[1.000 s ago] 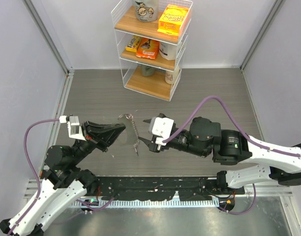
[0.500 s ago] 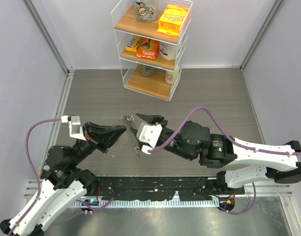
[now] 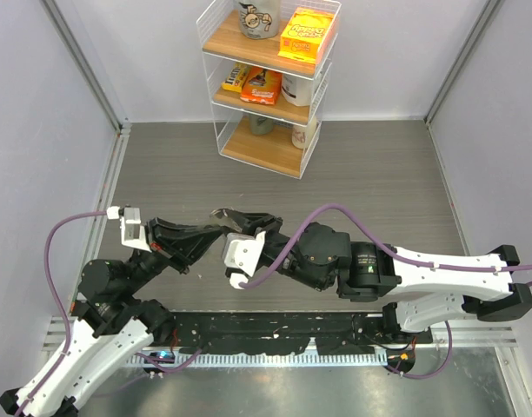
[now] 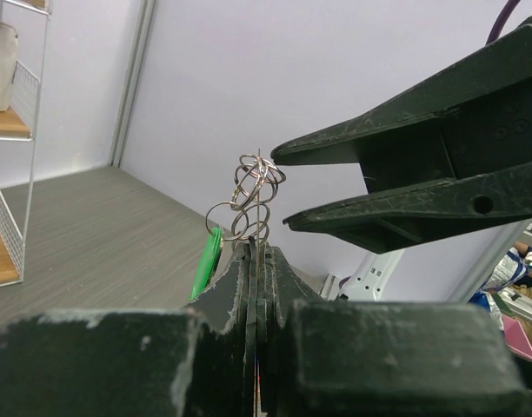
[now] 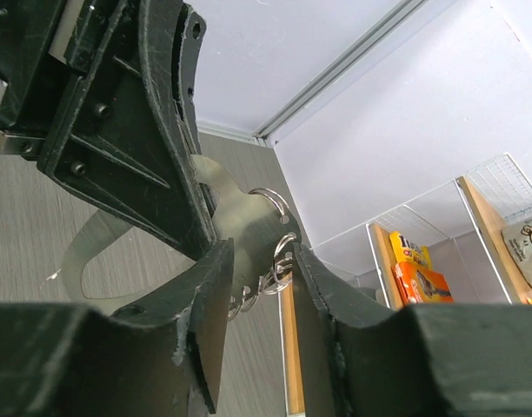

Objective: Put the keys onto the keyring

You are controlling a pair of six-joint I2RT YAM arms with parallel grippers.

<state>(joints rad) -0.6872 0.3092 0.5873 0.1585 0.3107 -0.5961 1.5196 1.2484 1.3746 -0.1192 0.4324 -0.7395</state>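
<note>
Near edge: both arms reach in over the grey table (image 3: 379, 165) and meet left of centre.

Left gripper (image 3: 216, 229) points right, its fingers pressed together on the keyring (image 4: 253, 195). The chain of rings stands up out of its tips, held above the table. The green piece (image 4: 206, 261) sits beside the fingertips.

Right gripper (image 3: 237, 215) comes in from the right, fingers apart, with the top rings of the chain in the gap. One fingertip is at the topmost ring; contact unclear.

Right wrist view: a broad see-through sheet (image 5: 236, 217) lies against the left gripper's tip, with several rings along its edge. Cannot tell whether it is one of the keys.

Far side: wire shelf rack (image 3: 253, 143) with food boxes (image 3: 306, 35), against the back wall.
</note>
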